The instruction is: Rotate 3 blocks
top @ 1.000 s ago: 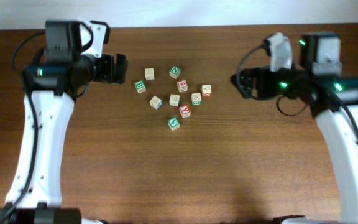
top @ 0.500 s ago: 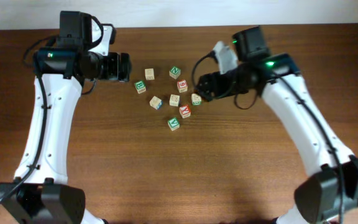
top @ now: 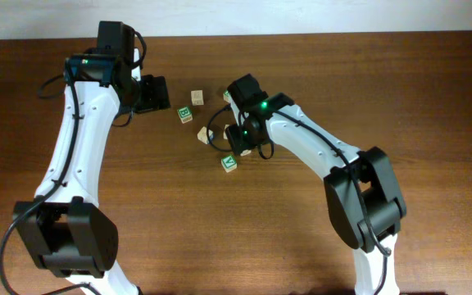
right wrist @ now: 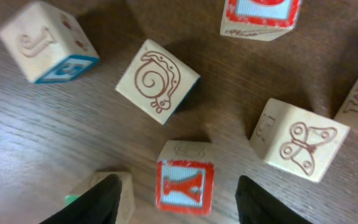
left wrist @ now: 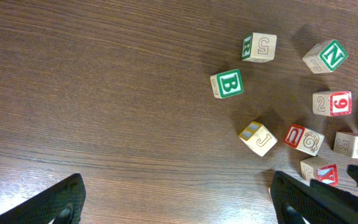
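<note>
Several pale-wood blocks lie in a loose cluster on the table. In the right wrist view a block with a red-framed Y [right wrist: 185,185] sits between my right gripper's [right wrist: 180,194] fingers, with a gap showing on each side, so the jaws are open around it. Around it lie a snail block [right wrist: 157,81], a butterfly block [right wrist: 300,139] and a J block [right wrist: 47,41]. My left gripper [left wrist: 179,208] hangs wide open over bare wood, left of a green B block [left wrist: 227,83]. Overhead, the right gripper [top: 244,138] covers the cluster's middle and the left gripper [top: 156,93] is at its left.
A green-lettered block [top: 229,162] lies just in front of the right gripper, and another block [top: 197,97] sits at the back. A green N block [left wrist: 325,56] and a red 9 block [left wrist: 332,103] lie at the far side. Dark wooden table [top: 342,246] all round.
My right arm has swung left from the table's right side onto the cluster, and its jaws have narrowed around the red Y block. The left arm has come down slightly.
</note>
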